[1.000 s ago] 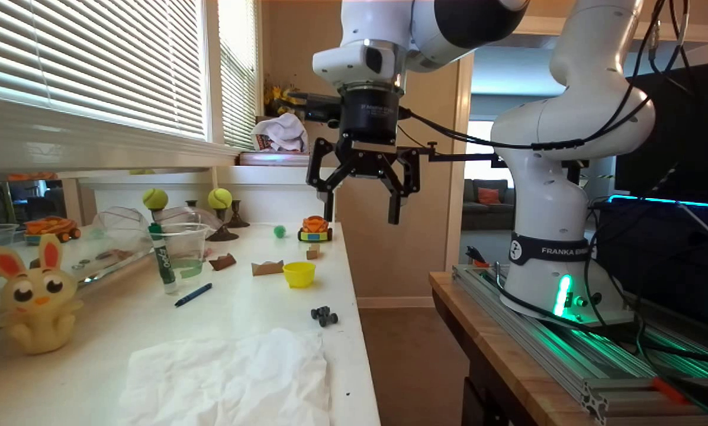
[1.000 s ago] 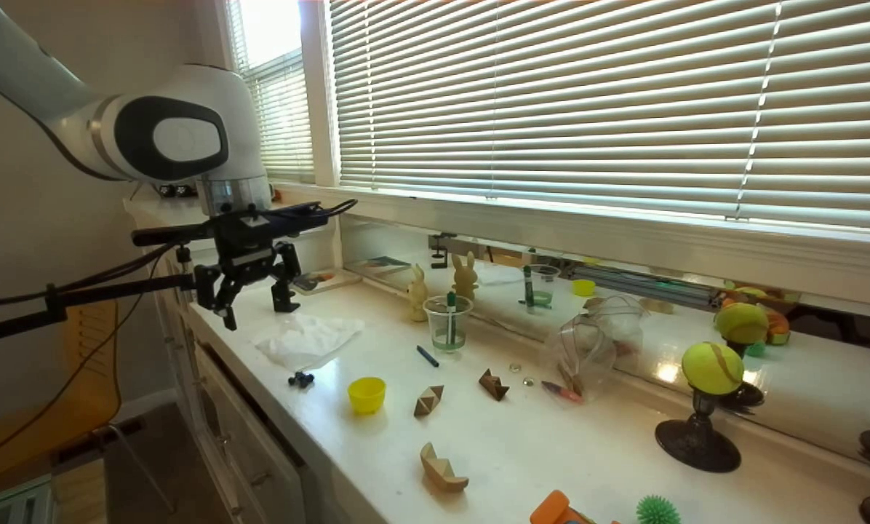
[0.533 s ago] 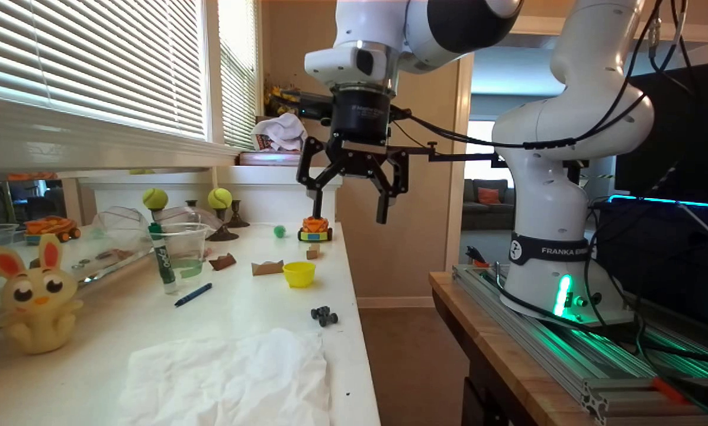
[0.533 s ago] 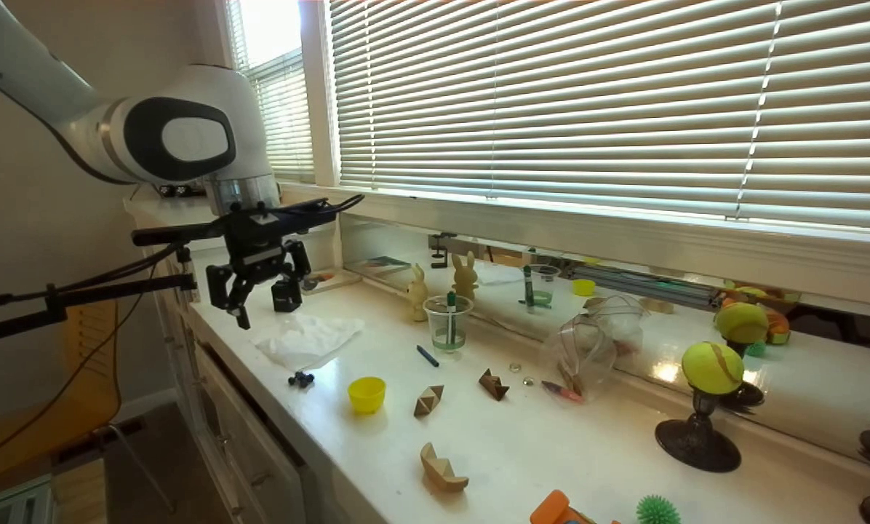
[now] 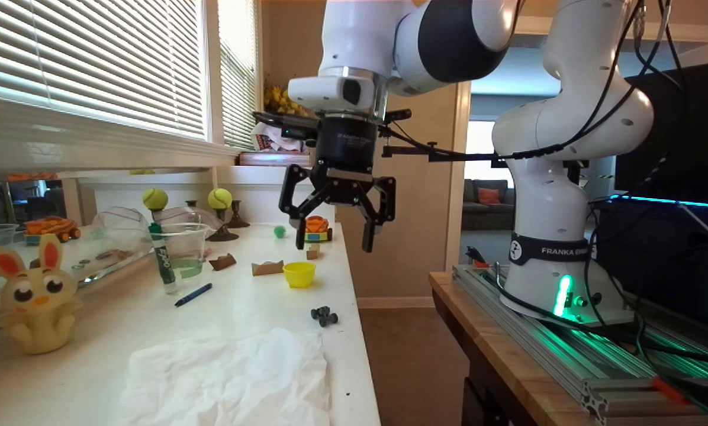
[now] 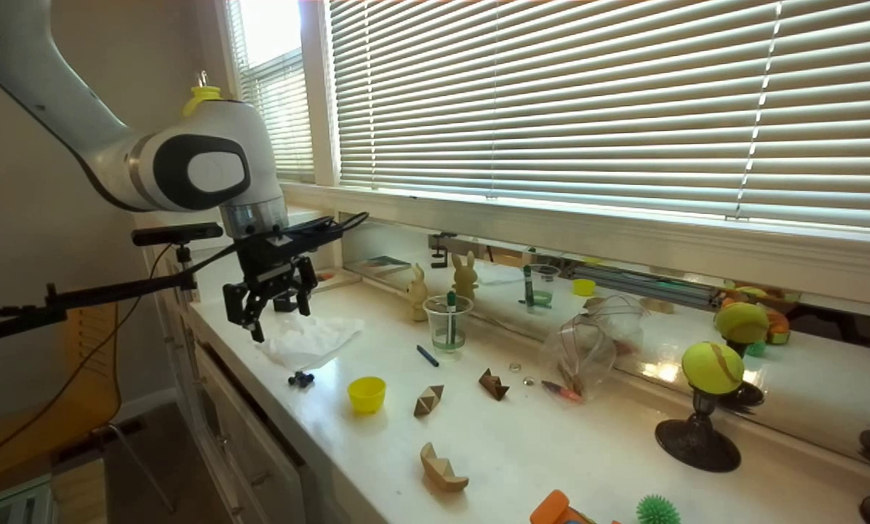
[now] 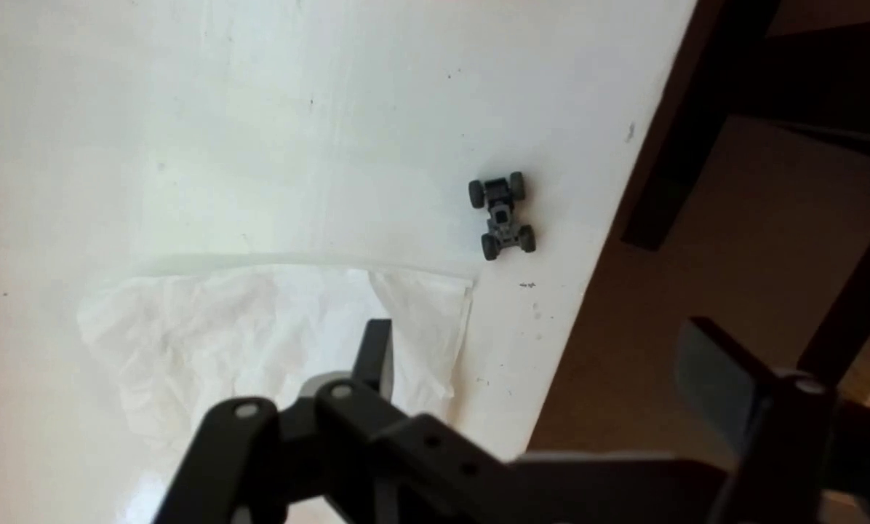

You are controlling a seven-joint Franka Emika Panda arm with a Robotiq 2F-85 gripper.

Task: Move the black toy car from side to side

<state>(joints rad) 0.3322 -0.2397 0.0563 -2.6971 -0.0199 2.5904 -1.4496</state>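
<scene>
You face a glossy, lightly scuffed white desk [image 5: 117, 313]. A thin, crinkled white sheet [image 7: 246, 313] spreads over part of it. A smooth cream rabbit figurine [image 5: 39, 296] sits upright, and three angular, faceted tan and brown pieces [image 6: 444, 473] lie scattered. In an exterior view you find a spiky green ball [image 6: 657, 511] and a fuzzy tennis ball [image 6: 710, 367] perched on a dark, round-based stand [image 6: 698, 442]. Your containers are a clear plastic cup [image 5: 189, 245], green showing low through its wall, with a green Expo marker [image 5: 163, 260] on end just beside it, and a small, rounded yellow cup [image 5: 299, 276]. Your black toy car [image 7: 503, 217] has chunky wheels set wide around a narrow body with gray parts. It stands near the desk's edge, between the yellow cup and the white sheet, apart from both. The fingers [image 5: 368, 236] hang above the desk's edge, spread wide, holding nothing.
</scene>
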